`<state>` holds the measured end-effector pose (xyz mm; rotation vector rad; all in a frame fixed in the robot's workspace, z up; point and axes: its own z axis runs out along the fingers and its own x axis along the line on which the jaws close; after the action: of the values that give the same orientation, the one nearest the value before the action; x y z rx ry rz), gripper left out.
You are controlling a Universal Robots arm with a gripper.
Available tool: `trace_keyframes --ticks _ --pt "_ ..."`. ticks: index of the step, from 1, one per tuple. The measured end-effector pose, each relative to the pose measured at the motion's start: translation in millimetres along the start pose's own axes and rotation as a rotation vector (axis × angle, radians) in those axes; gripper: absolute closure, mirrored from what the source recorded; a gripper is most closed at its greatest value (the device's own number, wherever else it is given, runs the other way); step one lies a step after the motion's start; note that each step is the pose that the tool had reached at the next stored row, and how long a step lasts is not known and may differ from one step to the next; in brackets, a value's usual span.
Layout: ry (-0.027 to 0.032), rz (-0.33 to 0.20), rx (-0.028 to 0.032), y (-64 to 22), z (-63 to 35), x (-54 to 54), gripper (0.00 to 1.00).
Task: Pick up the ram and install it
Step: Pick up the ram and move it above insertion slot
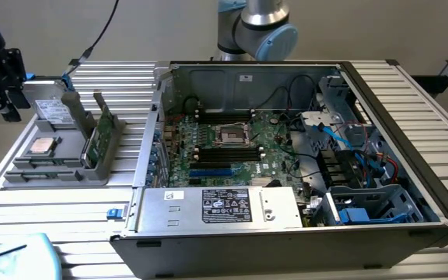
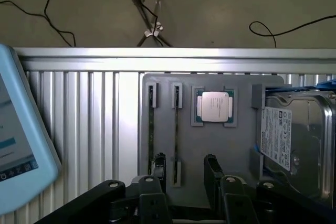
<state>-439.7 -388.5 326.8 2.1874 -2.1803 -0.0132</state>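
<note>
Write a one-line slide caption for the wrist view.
Open gripper hovers over a grey tray holding two ram sticks, a processor and a hard drive.

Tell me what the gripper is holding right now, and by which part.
Nothing is held. The gripper hangs open above the grey tray, and the ram stands on edge in its slot there.

A ribbed, silver metal surface point(image 1: 53, 204) of long parallel slats spans the exterior view under soft, even light, with a plain beige backdrop point(image 1: 380, 29) across the top of the frame, while the wrist view takes in a dull brown floor point(image 2: 236, 3) strewn with thin black cables point(image 2: 294, 24).
</note>
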Motion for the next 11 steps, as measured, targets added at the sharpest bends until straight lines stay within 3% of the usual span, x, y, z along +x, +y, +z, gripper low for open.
trace_keyframes --ticks 6,11 --pt "-0.0086 0.000 0.0014 3.7 0.7 12.5 0.57" --pt "-0.0202 -0.001 0.0014 3.9 3.4 24.8 0.57"
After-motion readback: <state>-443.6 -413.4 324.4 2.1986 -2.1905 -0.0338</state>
